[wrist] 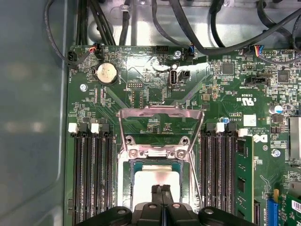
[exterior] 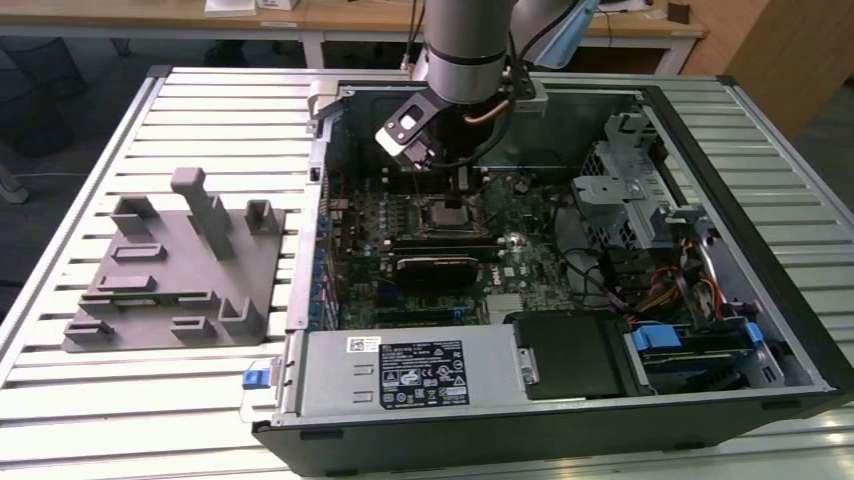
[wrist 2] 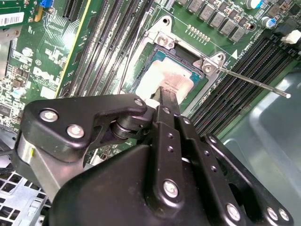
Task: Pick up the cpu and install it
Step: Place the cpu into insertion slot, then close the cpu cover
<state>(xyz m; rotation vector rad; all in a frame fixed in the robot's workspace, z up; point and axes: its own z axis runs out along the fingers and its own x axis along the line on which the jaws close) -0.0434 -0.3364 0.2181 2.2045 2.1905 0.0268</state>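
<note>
The cpu [wrist: 157,180], a pale silver-grey square, lies flat in the open socket [wrist: 127,175] of the green motherboard [wrist: 141,89]. In the second wrist view the cpu [wrist 2: 160,75] sits just past my gripper [wrist 2: 162,90]. The two thin black fingers [wrist: 158,189] are pressed together with nothing between them, over the chip's middle. I cannot tell whether the tips touch it. The socket's metal load plate [wrist: 160,113] is flipped open and the thin lever [wrist 2: 254,84] sticks out to one side. In the exterior view the arm reaches into the open computer case with the gripper [exterior: 449,190] above the socket [exterior: 451,213].
Memory slots [wrist: 89,174] flank the socket, with one stick [wrist: 243,179] fitted. Black cables [wrist: 197,28] run along the case wall. On the exterior view's left a grey plastic tray [exterior: 174,270] with upright blocks lies on the slatted table. The power supply [exterior: 400,375] and drive cage [exterior: 641,190] crowd the case.
</note>
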